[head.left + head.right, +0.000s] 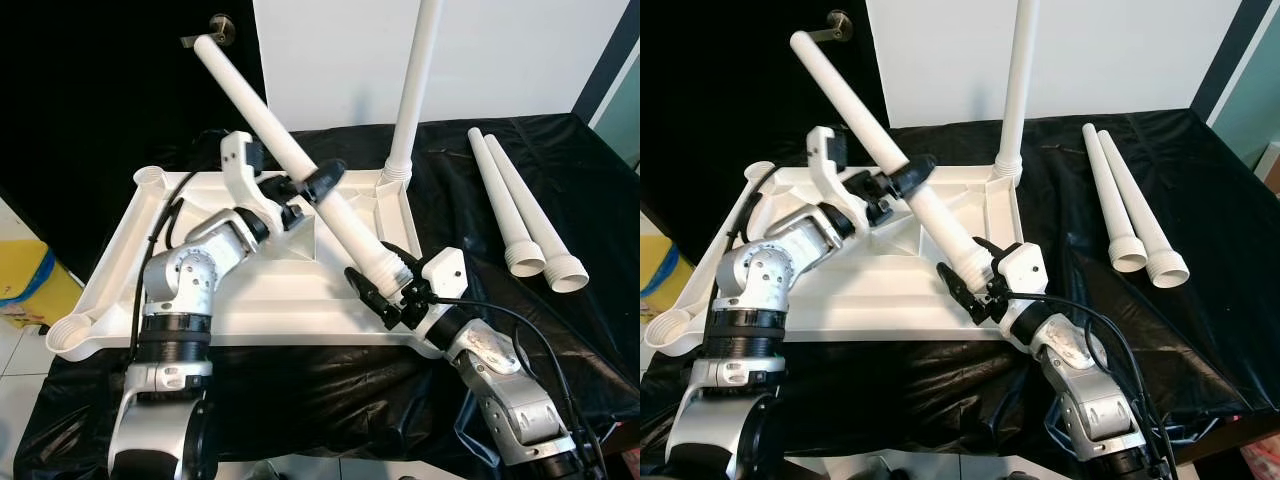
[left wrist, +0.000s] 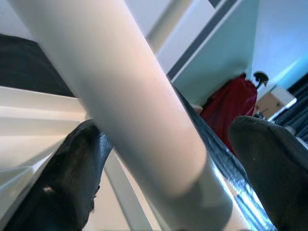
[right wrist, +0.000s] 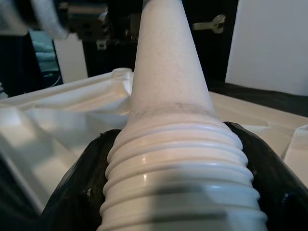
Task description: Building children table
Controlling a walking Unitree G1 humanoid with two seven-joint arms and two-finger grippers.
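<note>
A white tabletop lies upside down on a black cloth. One white table leg stands upright in its far right corner. A second leg slants across the tabletop, narrow tip up toward the far left. My left gripper is open around that leg's middle, and the shaft runs between its black fingers. Near the tabletop's front right corner, my right gripper is shut on the leg's ribbed, threaded end.
Two more white legs lie side by side on the cloth to the right. Open corner sockets show at the far left and near left. A yellow object sits on the floor to the left. A door handle is behind.
</note>
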